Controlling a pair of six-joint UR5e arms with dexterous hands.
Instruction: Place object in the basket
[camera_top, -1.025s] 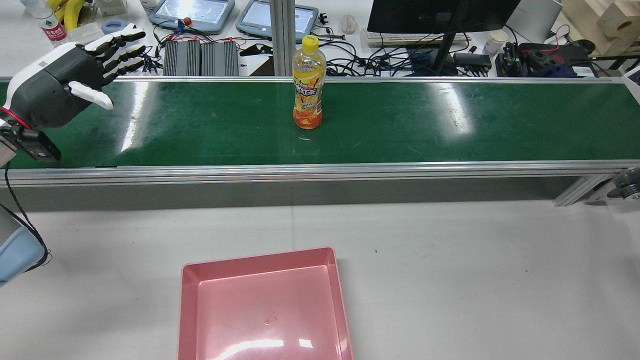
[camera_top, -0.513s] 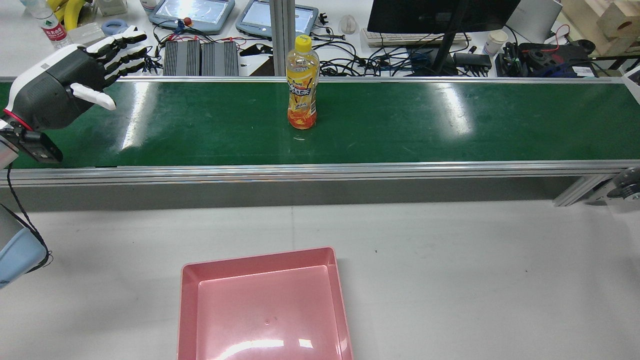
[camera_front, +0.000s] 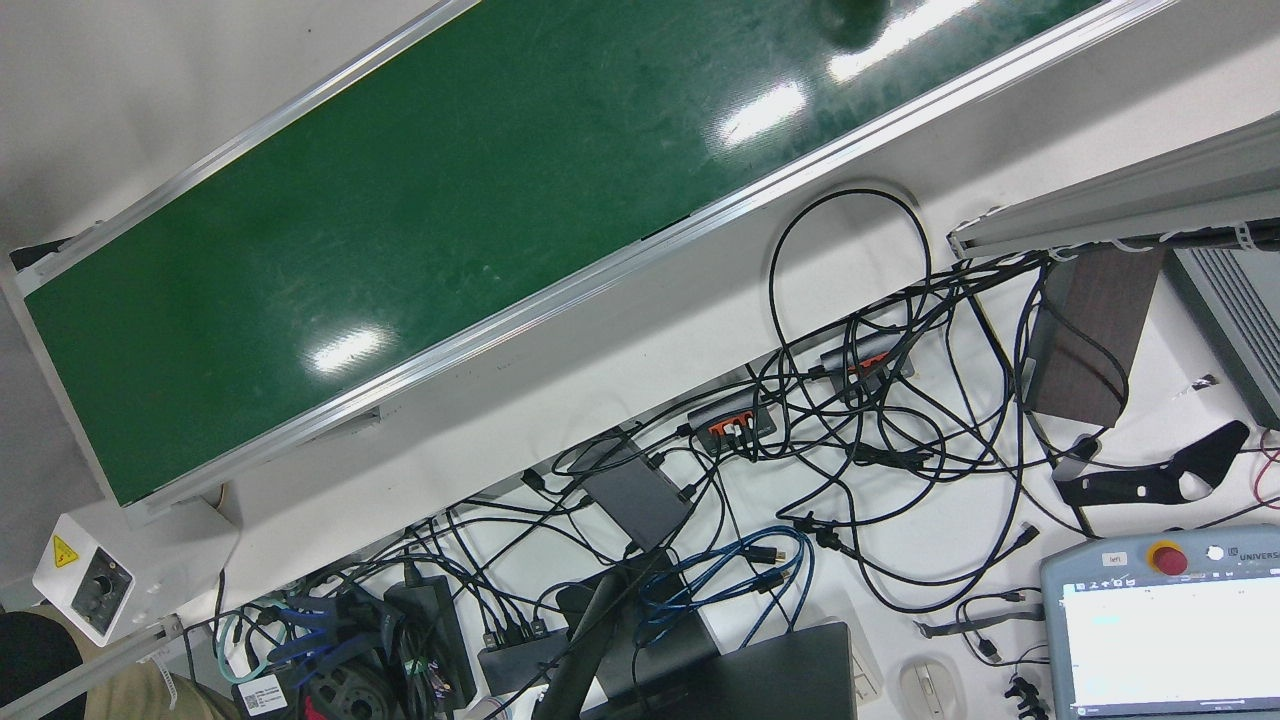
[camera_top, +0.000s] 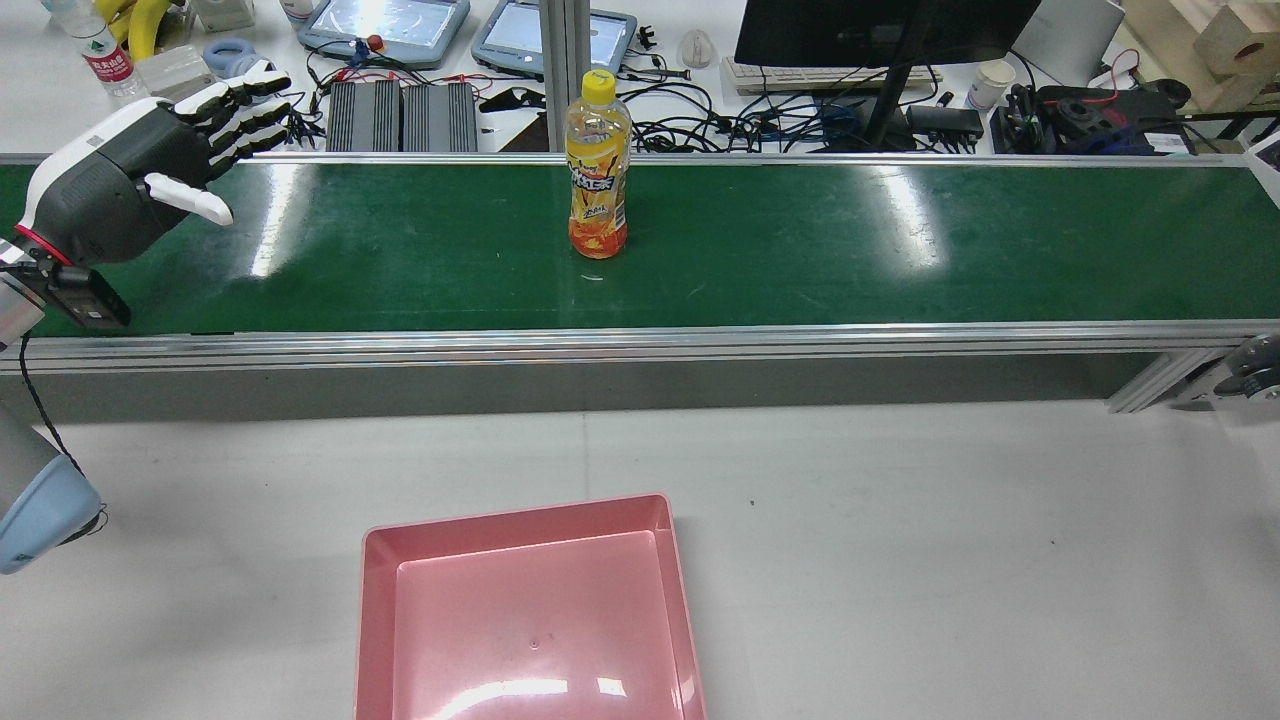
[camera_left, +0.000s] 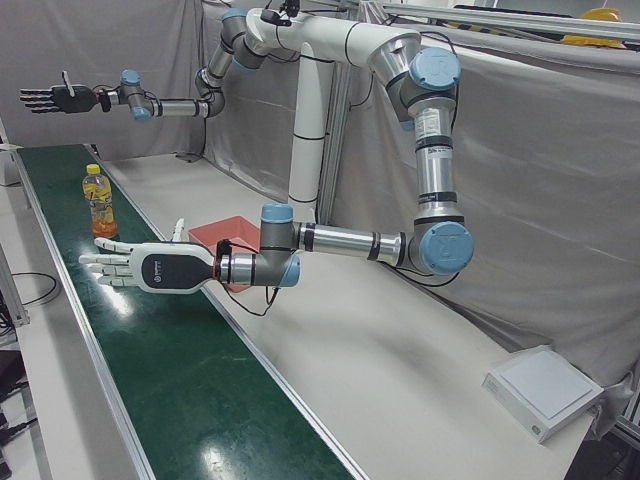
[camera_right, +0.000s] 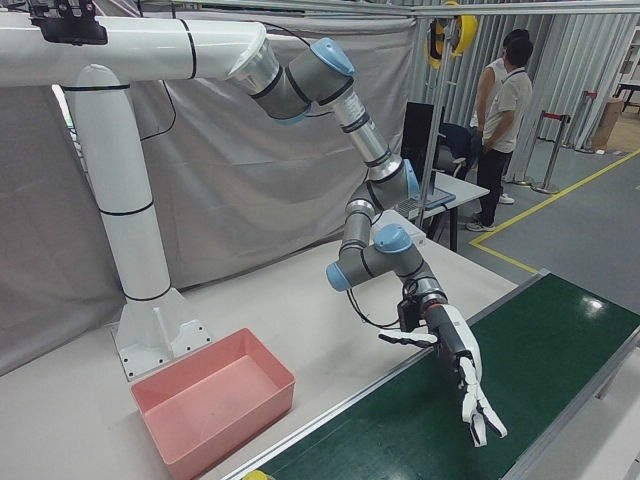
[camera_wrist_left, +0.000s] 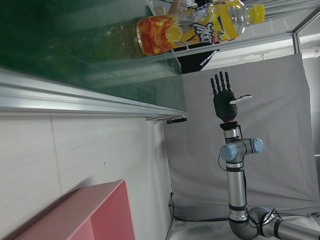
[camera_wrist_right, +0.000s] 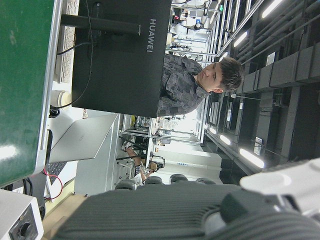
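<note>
Left hand (camera_top: 130, 175) spread, holding nothing, waiting over belt (camera_top: 800, 250); bottle (camera_top: 597, 165) carried closer along it, nearly reachable.

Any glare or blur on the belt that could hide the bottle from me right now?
Rear view: bright ceiling-light streaks on the green belt lie to either side of the bottle, which is sharp and clear of them. Front view: similar glare patches, no bottle in frame. Left hand view: bottle crisp, near belt washed pale. Right hand view: the right hand close up is blurred.
</note>
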